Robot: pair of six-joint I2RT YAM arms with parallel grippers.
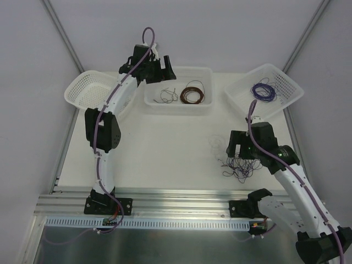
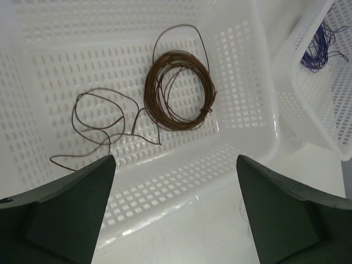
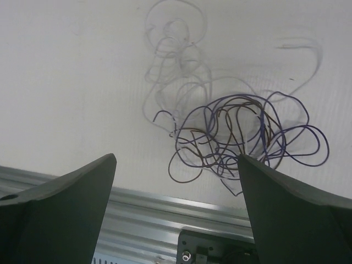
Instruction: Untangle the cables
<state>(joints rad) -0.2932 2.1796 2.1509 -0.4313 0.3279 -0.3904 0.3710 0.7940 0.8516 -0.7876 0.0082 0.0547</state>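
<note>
The cables (image 1: 240,166) lie as a loose clump of purple, brown and whitish-clear strands on the table at the right. In the right wrist view the cables (image 3: 242,137) sit just beyond my right fingers, with pale strands trailing away from them. My right gripper (image 1: 241,149) (image 3: 176,157) hangs over the clump's far side, open, with nothing between the jaws. My left gripper (image 1: 166,71) (image 2: 175,159) is up over the left part of the middle basket (image 2: 181,181), open and empty. A loose brown strand (image 2: 102,126) lies inside that basket beside a brown coil (image 2: 179,91).
Three white perforated baskets stand along the back: the left basket (image 1: 82,91), the middle basket (image 1: 179,108), and the right basket (image 1: 242,107) holding a purple coil (image 1: 263,91). An aluminium rail (image 1: 181,201) runs along the near edge.
</note>
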